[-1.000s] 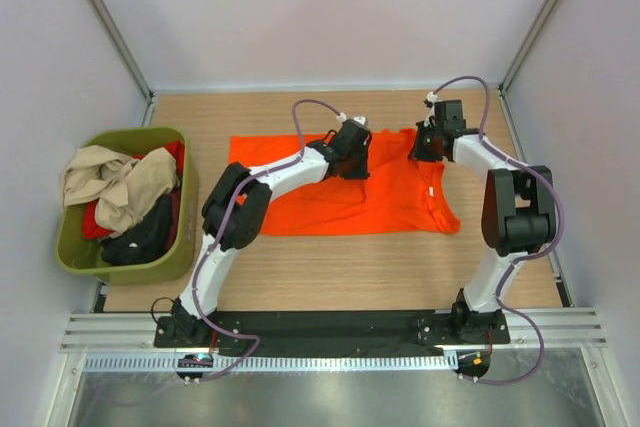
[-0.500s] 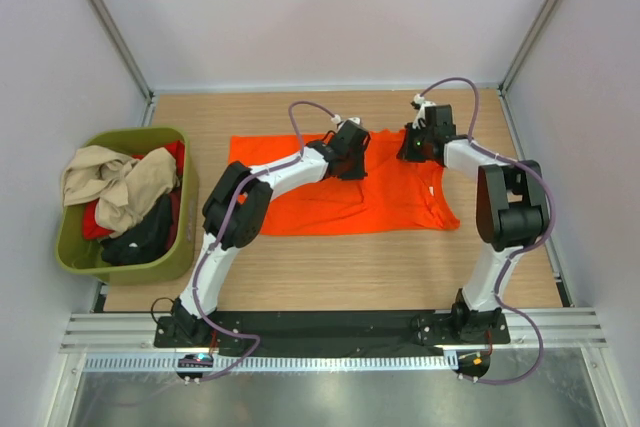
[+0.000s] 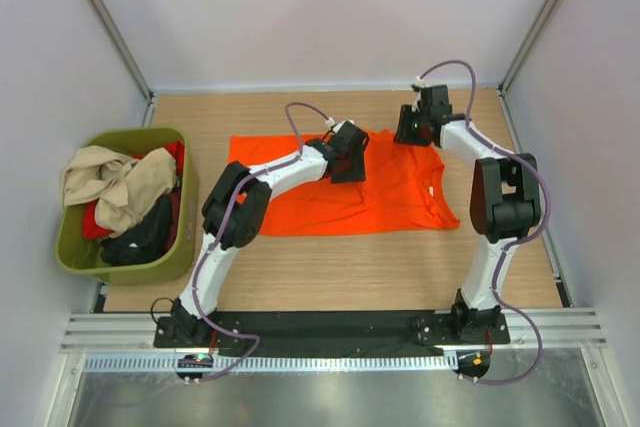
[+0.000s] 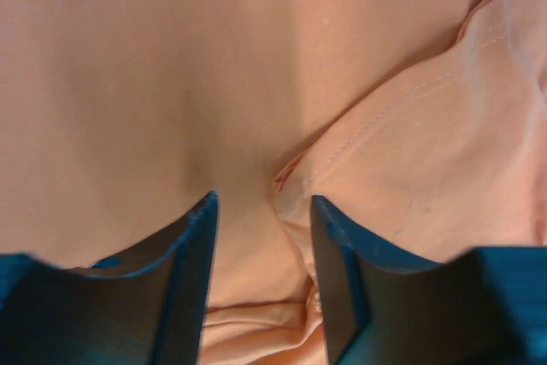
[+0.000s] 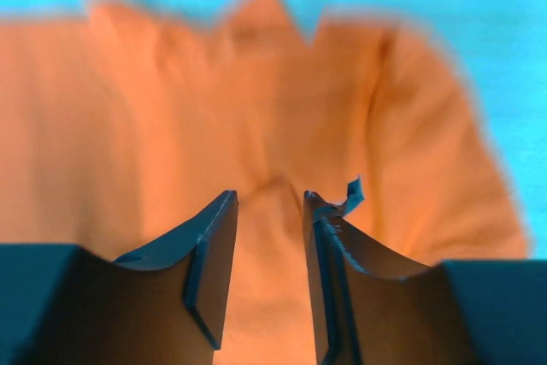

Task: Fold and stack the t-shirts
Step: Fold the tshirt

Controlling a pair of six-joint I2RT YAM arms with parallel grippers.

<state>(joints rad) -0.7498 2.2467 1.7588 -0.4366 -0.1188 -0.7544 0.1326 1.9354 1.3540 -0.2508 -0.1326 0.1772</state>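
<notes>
An orange t-shirt (image 3: 395, 197) lies spread flat across the far middle of the wooden table. My left gripper (image 3: 349, 169) hangs low over its upper middle. In the left wrist view it (image 4: 261, 203) stands open, with a stitched hem fold (image 4: 376, 126) of the shirt lying under the jaws. My right gripper (image 3: 406, 133) is over the shirt's far right edge. The right wrist view shows it (image 5: 267, 198) open above the orange cloth (image 5: 171, 100), holding nothing. Beige (image 3: 110, 182), red (image 3: 95, 222) and black (image 3: 140, 237) t-shirts sit heaped in the tub.
The olive-green tub (image 3: 130, 134) stands at the table's left edge. White walls close in the far and side edges. Bare wood (image 3: 330, 267) shows between the orange shirt and the arm bases.
Both grippers have gone from shut to open and let go of the orange shirt. The right gripper has moved up and left toward the far edge; the left one has barely shifted.
</notes>
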